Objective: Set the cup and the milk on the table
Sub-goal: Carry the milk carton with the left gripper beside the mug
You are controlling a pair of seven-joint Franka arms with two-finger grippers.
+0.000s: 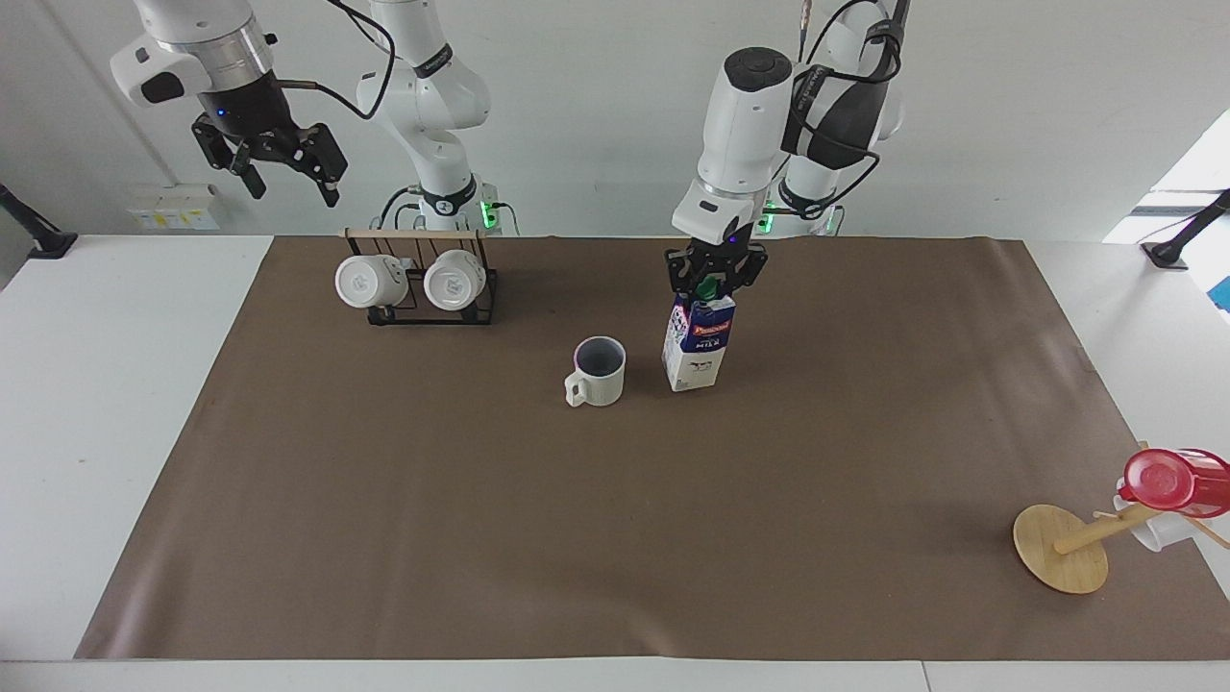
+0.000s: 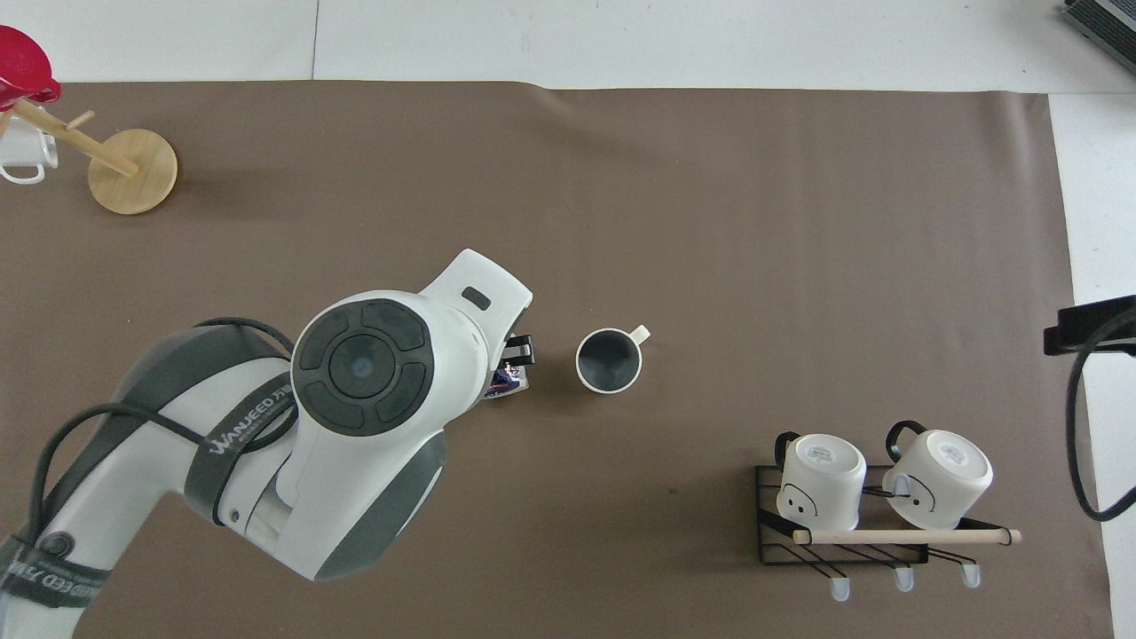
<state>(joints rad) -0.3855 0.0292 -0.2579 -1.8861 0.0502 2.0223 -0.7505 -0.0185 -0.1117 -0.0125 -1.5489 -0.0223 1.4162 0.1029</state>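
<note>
The desk (image 1: 115,404) carries a brown sheet (image 1: 615,538). On it near the right arm's end stands a black rack (image 1: 423,312) with two white mugs; the right gripper (image 1: 279,173) hangs above it, fingers spread and empty. The left gripper (image 1: 716,274) has its fingers clamped on the milk (image 1: 694,346), whose base looks to meet the sheet just beside the upright cup (image 1: 598,373).

- I see the milk carton (image 1: 694,351) in blue and white, with a red label band and a green cap.
- The mug (image 1: 597,372) is cream, smooth, dark grey inside.
- The table (image 1: 115,384) is white under a matte brown sheet (image 1: 615,519).
- Two glossy white mugs (image 2: 821,477) hang on a black wire rack (image 2: 772,541).
- I read the translucent cup (image 1: 1174,481) as red, on a pale wooden stand (image 1: 1059,550).
</note>
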